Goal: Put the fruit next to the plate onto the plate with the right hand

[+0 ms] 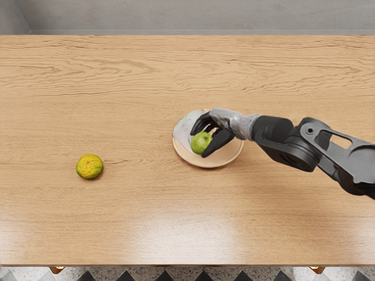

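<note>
Head view: the right hand (215, 132) is curled around the green fruit (201, 142), over the plate (228, 159); contact with the plate cannot be confirmed. Expected handling: light, firm, smooth, prone to rolling. Grip across its widest girth.

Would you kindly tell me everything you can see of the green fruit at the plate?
The green fruit is small, round and smooth-looking, yellowish green with a paler sheen on top. It looks whole and unmarked. The right hand grasps it, with dark fingers curled over its top and along its right side. It sits over the left part of the pale round plate. Whether it rests on the plate or is held just above it cannot be told.
</note>
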`<state>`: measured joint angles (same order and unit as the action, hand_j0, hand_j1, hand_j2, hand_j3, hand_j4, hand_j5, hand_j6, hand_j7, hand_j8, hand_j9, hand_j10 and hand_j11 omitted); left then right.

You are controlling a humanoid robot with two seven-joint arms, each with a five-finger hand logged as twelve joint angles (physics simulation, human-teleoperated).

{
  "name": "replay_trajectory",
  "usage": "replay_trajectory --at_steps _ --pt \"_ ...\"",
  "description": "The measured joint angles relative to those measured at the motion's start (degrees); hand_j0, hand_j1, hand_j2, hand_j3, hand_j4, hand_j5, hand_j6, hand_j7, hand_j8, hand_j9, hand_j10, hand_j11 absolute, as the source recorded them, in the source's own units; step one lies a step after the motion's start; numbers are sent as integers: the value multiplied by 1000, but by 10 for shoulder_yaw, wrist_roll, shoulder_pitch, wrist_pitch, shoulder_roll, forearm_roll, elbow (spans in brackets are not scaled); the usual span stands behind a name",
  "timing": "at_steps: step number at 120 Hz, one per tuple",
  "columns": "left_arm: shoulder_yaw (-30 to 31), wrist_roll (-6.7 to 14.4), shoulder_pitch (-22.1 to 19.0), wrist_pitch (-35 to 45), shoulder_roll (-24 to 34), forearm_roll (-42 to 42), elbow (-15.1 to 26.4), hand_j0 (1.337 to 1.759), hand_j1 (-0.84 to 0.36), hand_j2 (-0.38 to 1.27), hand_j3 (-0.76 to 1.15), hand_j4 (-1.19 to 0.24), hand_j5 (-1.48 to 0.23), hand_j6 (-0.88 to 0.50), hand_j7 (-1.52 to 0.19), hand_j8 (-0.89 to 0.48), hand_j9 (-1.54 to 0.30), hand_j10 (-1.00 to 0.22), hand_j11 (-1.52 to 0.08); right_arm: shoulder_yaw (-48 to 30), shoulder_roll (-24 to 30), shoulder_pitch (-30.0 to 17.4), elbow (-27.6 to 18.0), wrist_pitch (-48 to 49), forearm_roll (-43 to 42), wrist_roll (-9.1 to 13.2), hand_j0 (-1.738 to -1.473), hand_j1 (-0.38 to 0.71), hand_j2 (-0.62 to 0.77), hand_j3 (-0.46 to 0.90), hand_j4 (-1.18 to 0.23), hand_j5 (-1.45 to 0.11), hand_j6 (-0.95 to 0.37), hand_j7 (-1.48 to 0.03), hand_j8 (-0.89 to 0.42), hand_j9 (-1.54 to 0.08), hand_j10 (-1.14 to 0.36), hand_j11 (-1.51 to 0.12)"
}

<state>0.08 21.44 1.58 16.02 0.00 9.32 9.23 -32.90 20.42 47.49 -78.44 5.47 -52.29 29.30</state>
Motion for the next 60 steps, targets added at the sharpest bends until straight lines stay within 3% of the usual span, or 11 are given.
replay_trajectory --at_steps 6,29,60 --pt "0 0 0 0 0 0 0 1658 349 1 0 -1 0 -1 0 -1 0 -1 0 -1 0 -1 0 -3 0 1 -1657 235 187 0 -589 -816 -456 -788 -390 -808 -551 -805" --pt "0 0 0 0 0 0 0 1658 349 1 0 -1 0 -1 0 -1 0 -1 0 -28 38 4 -2 2 30 3 -1658 -109 72 0 -241 -332 -189 -321 -163 -329 -226 -328" --pt "0 0 0 0 0 0 0 1658 349 1 0 -1 0 -1 0 -1 0 -1 0 -108 155 16 4 204 152 3 -1658 -282 21 0 -69 -94 -54 -91 -47 -93 -64 -93"
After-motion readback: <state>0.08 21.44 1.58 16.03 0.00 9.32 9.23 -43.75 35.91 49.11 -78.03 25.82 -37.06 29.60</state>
